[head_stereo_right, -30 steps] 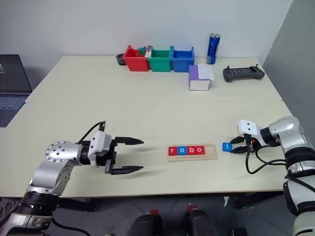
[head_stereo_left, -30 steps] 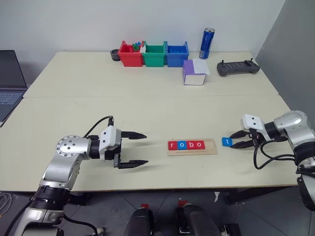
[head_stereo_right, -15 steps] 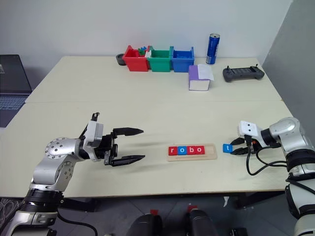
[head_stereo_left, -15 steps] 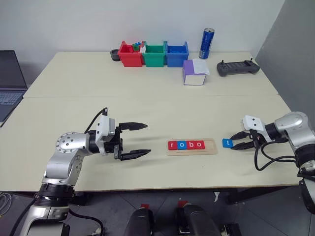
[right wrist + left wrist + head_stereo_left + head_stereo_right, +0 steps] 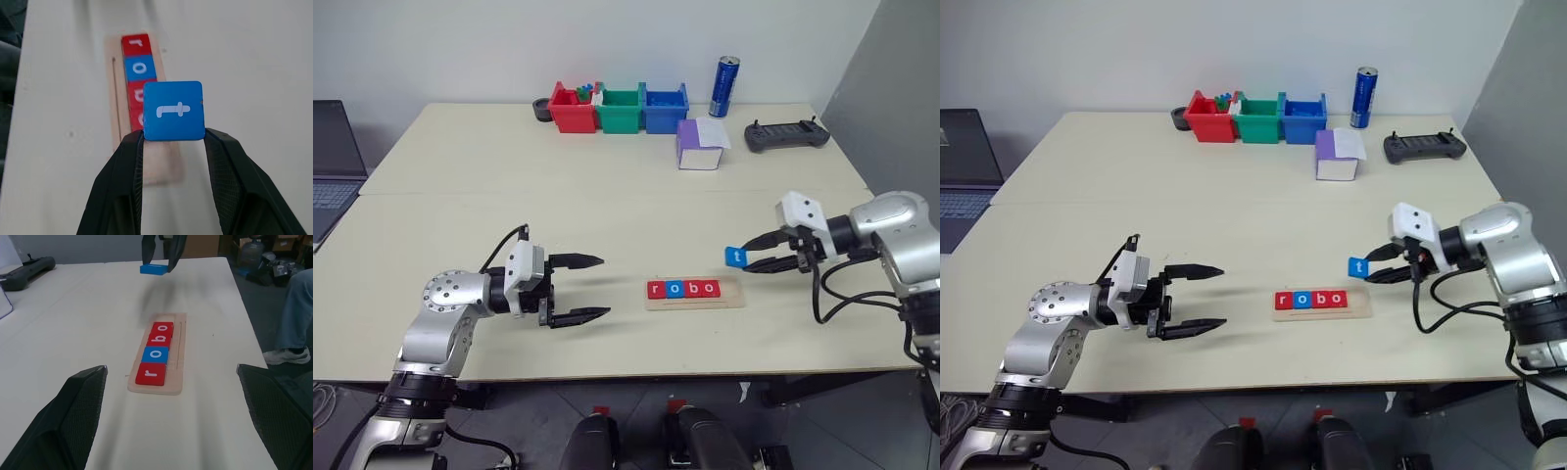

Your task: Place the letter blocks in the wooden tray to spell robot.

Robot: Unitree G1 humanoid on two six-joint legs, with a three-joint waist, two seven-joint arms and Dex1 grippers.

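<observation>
While four tiles (image 5: 682,288) fill tray (image 5: 732,295), fifth (image 5: 735,257) held.

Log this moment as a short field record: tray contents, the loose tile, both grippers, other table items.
tray: wooden tray holds four letter blocks spelling r, o, b, o; bare groove at its right end
loose tile: blue t block, lifted off the table, above the tray's right end
right gripper: shut on the t block
left gripper: open, holding nothing, left of the tray
far side of table: red, green and blue bins, can, box, controller
</observation>
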